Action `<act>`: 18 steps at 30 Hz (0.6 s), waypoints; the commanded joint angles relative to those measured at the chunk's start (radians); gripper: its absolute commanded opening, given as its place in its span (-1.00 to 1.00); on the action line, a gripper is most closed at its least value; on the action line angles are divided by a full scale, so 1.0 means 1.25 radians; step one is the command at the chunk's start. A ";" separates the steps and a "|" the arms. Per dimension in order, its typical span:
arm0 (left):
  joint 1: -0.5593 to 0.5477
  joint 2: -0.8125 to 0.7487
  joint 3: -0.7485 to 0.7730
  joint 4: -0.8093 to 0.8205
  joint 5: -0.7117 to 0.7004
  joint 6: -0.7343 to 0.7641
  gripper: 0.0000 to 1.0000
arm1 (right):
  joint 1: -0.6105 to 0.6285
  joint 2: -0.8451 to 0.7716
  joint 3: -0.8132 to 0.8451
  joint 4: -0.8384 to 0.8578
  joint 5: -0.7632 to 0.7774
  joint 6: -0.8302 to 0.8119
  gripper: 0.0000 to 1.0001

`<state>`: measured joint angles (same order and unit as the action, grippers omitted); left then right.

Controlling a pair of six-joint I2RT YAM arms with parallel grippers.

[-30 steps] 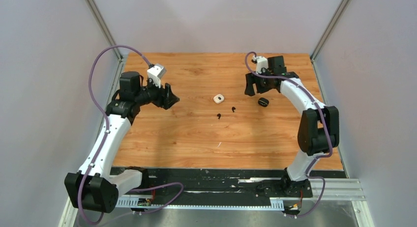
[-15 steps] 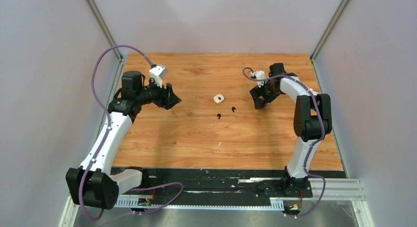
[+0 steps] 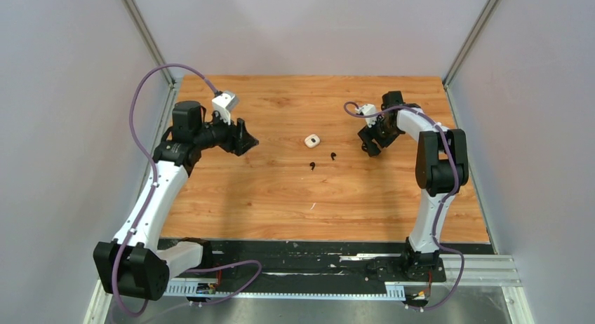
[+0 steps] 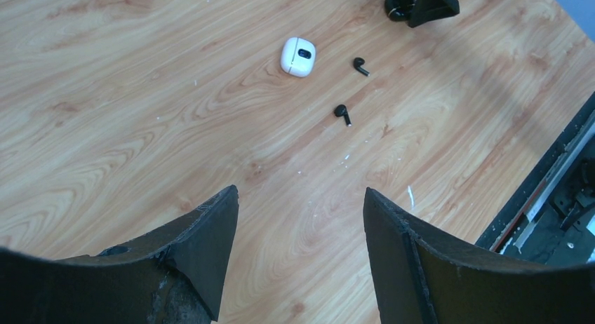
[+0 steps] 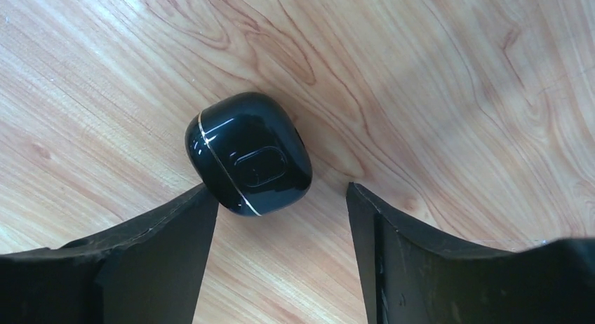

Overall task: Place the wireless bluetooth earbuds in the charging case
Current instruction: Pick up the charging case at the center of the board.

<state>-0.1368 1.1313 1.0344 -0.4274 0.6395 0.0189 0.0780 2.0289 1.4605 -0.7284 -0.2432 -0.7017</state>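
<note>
The left claw point(image 3: 245, 137) is held wide open over the left part of the counter point(image 3: 231, 198), toward the far edge, and nothing is seen between its fingers point(image 4: 203, 233). The right claw point(image 5: 281, 191) is set low over the wood toward the right edge, with its jaws spread wide. A black charging case point(image 5: 249, 154) is seen lying on the counter partly between those jaws, just beside one finger and apart from the other. Whether that finger is touched cannot be told, but the case is not clamped. A white charging case point(image 3: 312, 139) is found near the middle of the counter, a little toward the far edge. On its near side one black earbud point(image 3: 332, 156) is laid toward the right edge and the other black earbud point(image 3: 312, 165) closer to the near edge, both apart from either case.
</note>
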 commanded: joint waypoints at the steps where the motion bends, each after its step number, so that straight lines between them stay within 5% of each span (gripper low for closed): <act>1: 0.003 -0.024 -0.002 0.029 0.020 -0.011 0.46 | 0.002 0.012 0.015 0.008 0.015 -0.018 0.32; 10: 0.003 -0.017 -0.001 0.049 0.058 -0.005 0.40 | 0.001 -0.043 0.067 -0.074 -0.089 0.021 -0.38; 18: -0.039 0.013 0.018 0.060 0.101 0.075 0.40 | 0.001 -0.105 0.127 -0.200 -0.333 0.161 -0.52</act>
<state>-0.1516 1.1290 1.0344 -0.3851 0.7231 0.0395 0.0761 1.9835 1.5677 -0.9058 -0.4793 -0.5919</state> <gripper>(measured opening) 0.700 0.246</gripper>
